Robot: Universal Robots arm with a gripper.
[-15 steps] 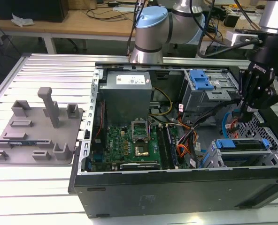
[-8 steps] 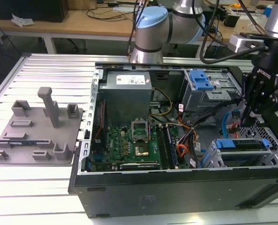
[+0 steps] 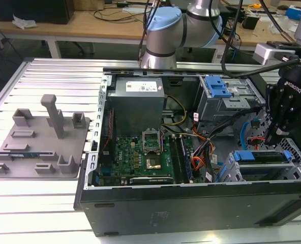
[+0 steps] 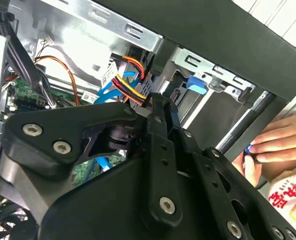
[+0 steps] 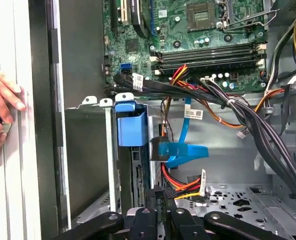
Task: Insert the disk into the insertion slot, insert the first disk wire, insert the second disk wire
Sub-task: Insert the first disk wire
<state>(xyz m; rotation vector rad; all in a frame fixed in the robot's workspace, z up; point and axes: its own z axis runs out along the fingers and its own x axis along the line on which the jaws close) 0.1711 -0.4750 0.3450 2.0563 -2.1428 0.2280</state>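
**End effector** [image 5: 161,199]: mine, lowered into the drive corner of the open computer case [image 3: 191,206], on the exterior view's right. The fingers are drawn narrow and pinch the black plug of a disk wire [image 5: 180,184], a red, yellow and black bundle. In both wrist views the plug sits between the fingertips.

**Disk** [image 5: 131,131]: seated in the insertion slot [image 5: 109,165] and seen edge-on in the first wrist view. Its bright blue carrier end stands proud of the grey sheet-metal cage, and my fingertips are just beside its connector edge.

**Blue cable** [image 5: 184,150]: flat, with a black plug hanging free, apart from the disk.

**Motherboard** [image 5: 198,30]: green, on the case floor beyond the cage, with a dark cable bundle crossing in front of it.

**Taller bay** [image 3: 219,96]: grey metal with a blue latch, behind the cage in the exterior view.

**Person's hand** [image 5: 0,107]: resting on the ribbed tabletop [image 3: 49,203] just outside the case wall, with something small and blue under the fingers.

**Grey fixture plate** [image 3: 38,145]: on the tabletop, well apart from the case, on the exterior view's left.
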